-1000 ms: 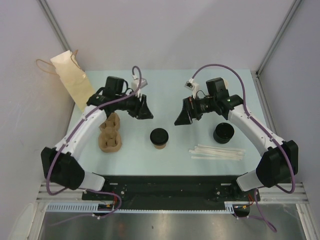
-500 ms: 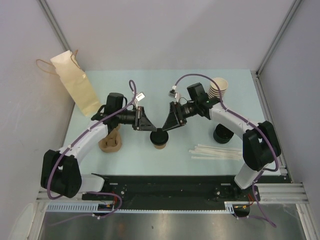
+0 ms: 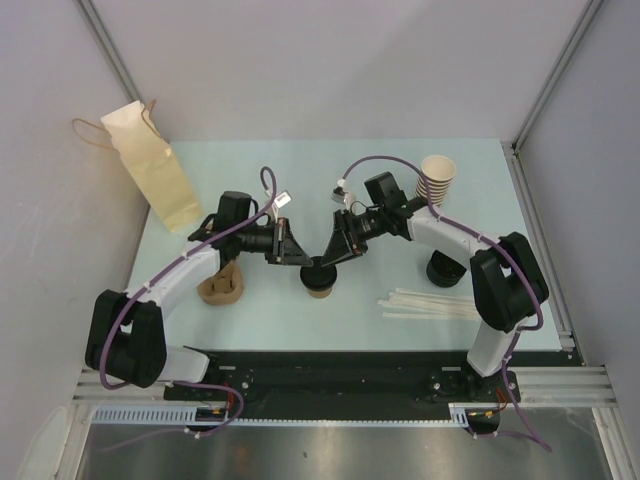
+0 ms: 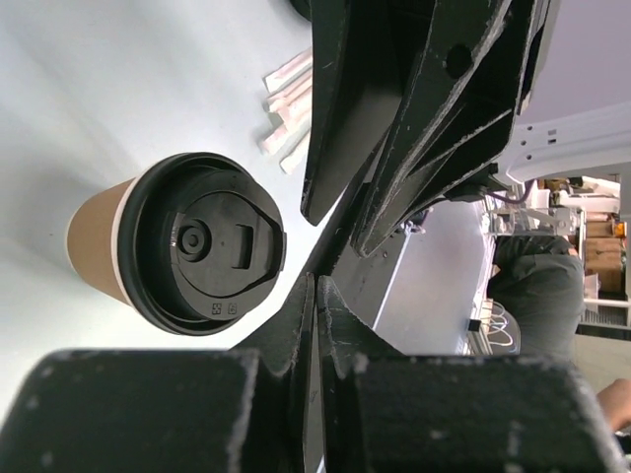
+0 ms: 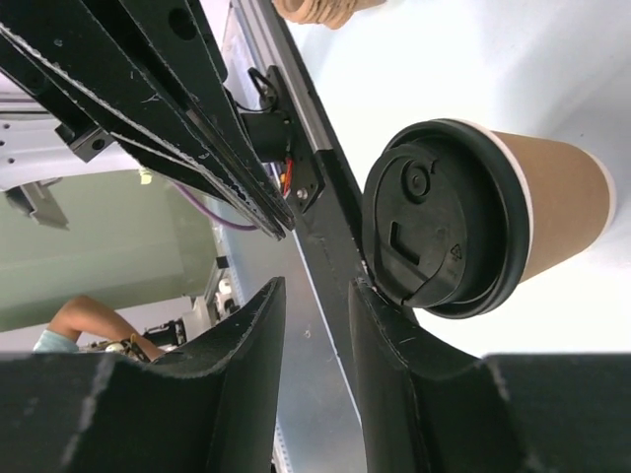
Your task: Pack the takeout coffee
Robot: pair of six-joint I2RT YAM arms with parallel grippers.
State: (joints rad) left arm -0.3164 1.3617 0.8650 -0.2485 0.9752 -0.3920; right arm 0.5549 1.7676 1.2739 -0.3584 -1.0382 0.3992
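Left wrist view: left gripper point(image 4: 314, 288) pinched closed on nothing, takeout coffee point(image 4: 202, 241) just beside its tips. Right gripper point(image 5: 315, 291) part-open, empty, flanking the same lid. Likely risk: crowded grippers collide or tip it over.

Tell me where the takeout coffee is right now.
In the top view the takeout coffee stands upright at mid-table, close beside the left gripper and right gripper, with wrapped straws to its right.
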